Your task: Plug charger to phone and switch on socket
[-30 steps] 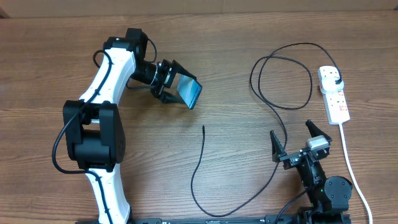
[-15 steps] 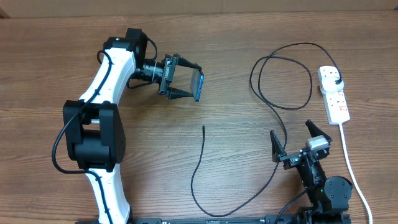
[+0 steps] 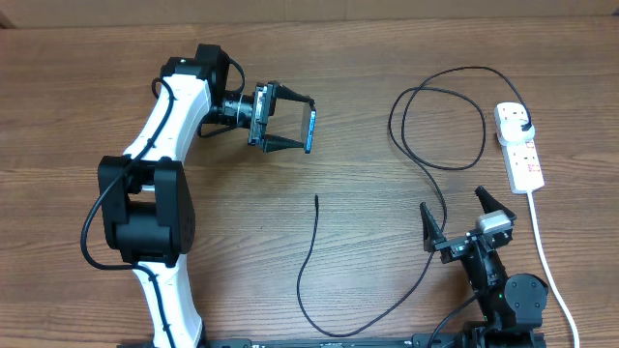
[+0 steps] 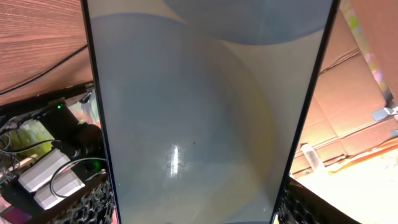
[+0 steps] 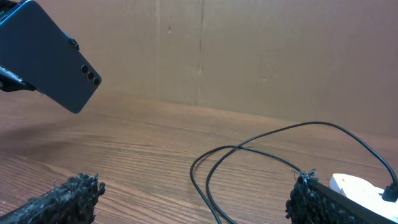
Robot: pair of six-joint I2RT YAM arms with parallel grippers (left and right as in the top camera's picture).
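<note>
My left gripper (image 3: 300,126) is shut on the phone (image 3: 310,130) and holds it off the table, standing on edge. In the left wrist view the pale blue phone screen (image 4: 199,112) fills the frame between my fingers (image 4: 99,202). From the right wrist, the phone's dark back (image 5: 53,62) hangs at upper left. The charger's black cable (image 3: 309,246) curls across the table; its free tip (image 3: 316,198) lies below the phone, and its plug (image 3: 522,119) sits in the white socket (image 3: 519,150). My right gripper (image 3: 459,217) is open and holds nothing, near the cable loop (image 5: 249,149).
The socket's thick white cord (image 3: 544,251) runs down the right side toward the front edge. A cardboard wall (image 5: 249,50) backs the table. The right arm's base (image 3: 513,300) stands at the lower right, and the socket's end (image 5: 360,186) shows beside my right finger.
The left gripper has turned the phone from a tilted, screen-up pose to standing on edge and shifted it slightly right. The right arm and cable are unmoved.
</note>
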